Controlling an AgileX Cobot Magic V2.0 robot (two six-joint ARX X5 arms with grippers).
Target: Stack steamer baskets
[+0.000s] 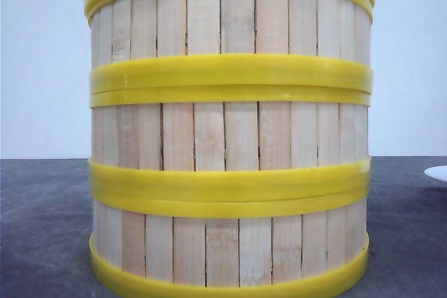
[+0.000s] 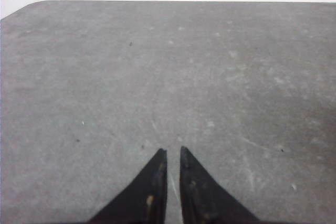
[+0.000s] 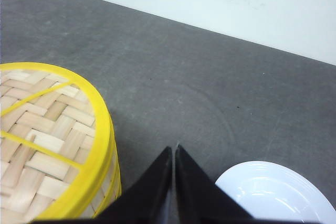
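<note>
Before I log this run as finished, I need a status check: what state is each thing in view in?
steamer baskets: all three stacked in one upright column on the table
woven lid: seated on top of the stack
white plate: empty, flat on the table, apart from the stack
left claw: shut, holding nothing
right claw: shut, holding nothing

Three steamer baskets [image 1: 229, 137] stacked upright in one column on the grey surface [image 1: 42, 228]; pale slats, glossy yellow rims touching.
</note>
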